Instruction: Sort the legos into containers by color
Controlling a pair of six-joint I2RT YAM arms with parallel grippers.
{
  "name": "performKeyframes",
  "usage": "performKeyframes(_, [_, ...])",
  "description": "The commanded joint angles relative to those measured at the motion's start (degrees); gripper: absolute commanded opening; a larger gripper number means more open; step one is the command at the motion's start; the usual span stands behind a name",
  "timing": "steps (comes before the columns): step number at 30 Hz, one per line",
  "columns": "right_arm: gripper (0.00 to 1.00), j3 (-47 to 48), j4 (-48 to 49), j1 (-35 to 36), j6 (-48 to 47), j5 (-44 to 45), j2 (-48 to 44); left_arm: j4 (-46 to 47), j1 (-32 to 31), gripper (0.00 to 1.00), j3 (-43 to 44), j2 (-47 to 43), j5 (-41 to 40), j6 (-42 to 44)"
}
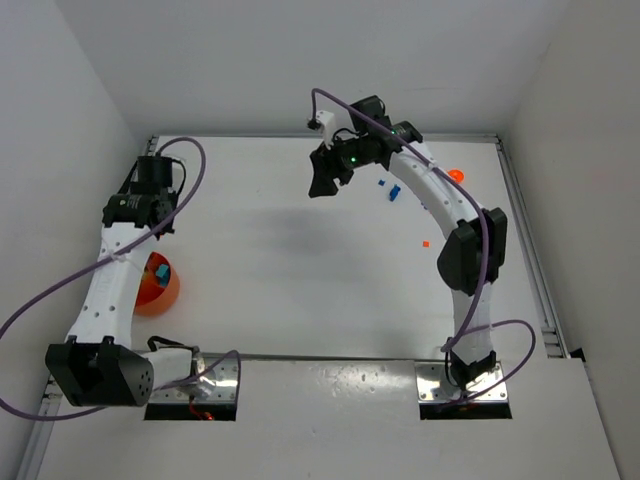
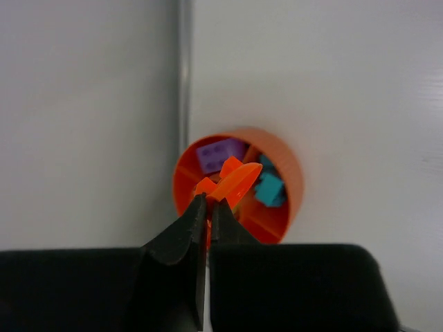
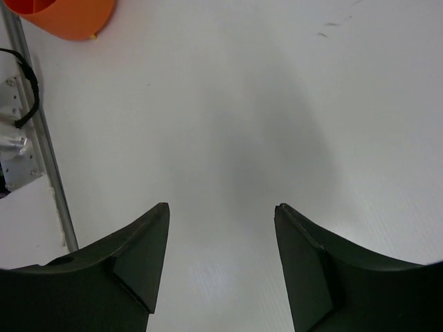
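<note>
Legos (image 2: 220, 153) purple, cyan in orange bowl (image 2: 295, 181); L tool (image 2: 210, 206) pinches orange bit (image 2: 239, 182) (R tool (image 3: 221, 209) spread).

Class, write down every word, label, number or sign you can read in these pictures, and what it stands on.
None can be read in any view. The orange bowl, the bricks in it, the orange piece in the left gripper and the table bear no print; the white tag on the right arm is too small to read.

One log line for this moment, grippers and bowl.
left gripper: shut on orange lego, aimed at orange bowl | orange bowl: purple lego, cyan lego inside | right gripper: open, empty, above table
</note>
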Motion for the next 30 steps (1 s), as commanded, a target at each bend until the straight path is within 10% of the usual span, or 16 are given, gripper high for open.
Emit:
performKeyframes(1, [0.63,4.43,-2.18,-0.11,-2.62,0.25,3.15,-3.47,2.6,0.0,2.15,-3.24,-14.53,0.08])
performKeyframes(17, [0.64,15.16,-6.93,-0.11,-4.48,-0.28,10.36,-3.38,15.78,0.0,-11.47,-8.44,-25.78,-3.7])
performKeyframes(30, [0.64,13.41,-6.32,-0.11,-4.48,0.25,9.75,2.15,20.09,0.0,-11.91,0.96,-17.71,-9.32])
